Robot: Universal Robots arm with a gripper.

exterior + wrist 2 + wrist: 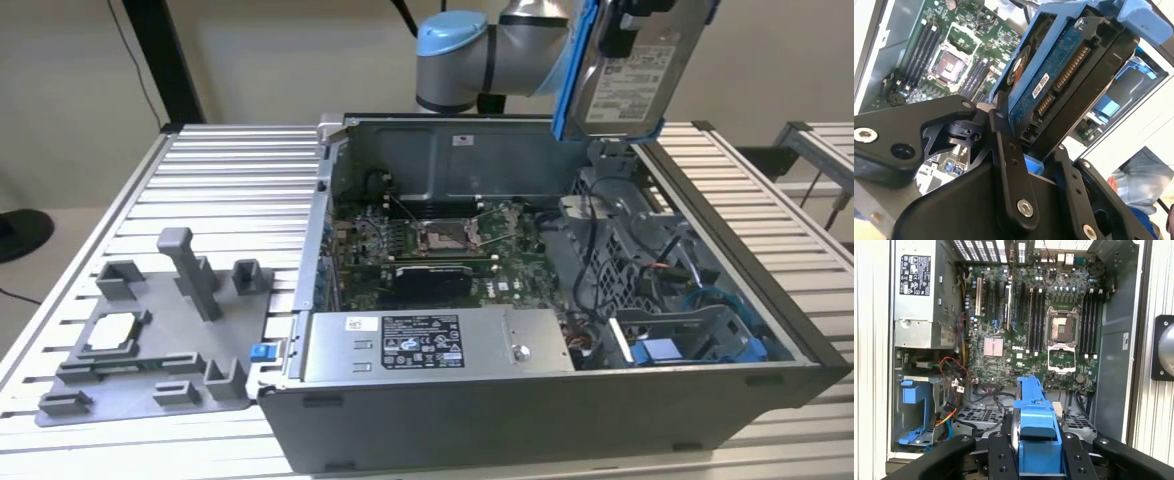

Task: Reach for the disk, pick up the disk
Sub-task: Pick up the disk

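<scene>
The disk (641, 75) hangs high above the back right corner of the open computer case, standing on edge. Its white label faces the camera and its blue bracket (574, 70) runs down one side. My gripper (625, 35) is shut on it from above. In the second wrist view the disk (1054, 85) shows its blue circuit-board face, clamped between the black fingers (1004, 150). In the first wrist view the disk (1036, 420) is seen edge-on with its blue bracket toward the camera, and my gripper (1036, 440) has a finger on each side of it.
The open computer case (534, 420) sits mid-table, with the motherboard (441, 240), a grey power supply box (427, 345) and a blue drive cage (681, 345) inside. A grey fixture (147, 340) holding a small silver chip (114, 330) lies at the exterior view's left.
</scene>
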